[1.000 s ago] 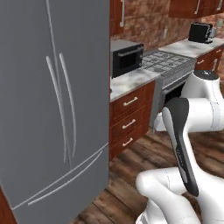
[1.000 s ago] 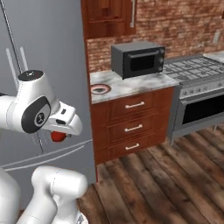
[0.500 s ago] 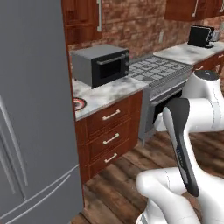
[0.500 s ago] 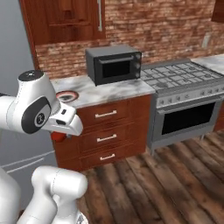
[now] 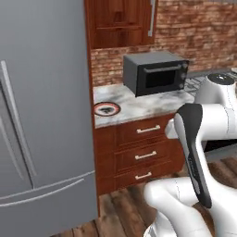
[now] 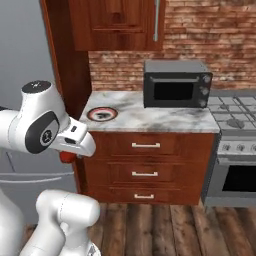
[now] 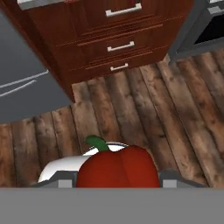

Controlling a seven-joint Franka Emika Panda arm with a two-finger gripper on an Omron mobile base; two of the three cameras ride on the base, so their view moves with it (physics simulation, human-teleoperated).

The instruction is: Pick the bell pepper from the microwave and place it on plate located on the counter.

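Tool point(image 7: 118, 178) grips the bell pepper point(image 7: 118, 169) at its widest girth, held low over the wood floor. Pepper looks light, firm, glossy (likely slippery; stem is no handle). Plate point(image 6: 102, 114) sits on the surface point(image 6: 165, 119), left of the microwave point(image 6: 176, 84).

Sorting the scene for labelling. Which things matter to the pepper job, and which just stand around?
Job:
bell pepper, held in the claw
plate
counter
microwave, door shut

Bystanders:
fridge
stove
drawers
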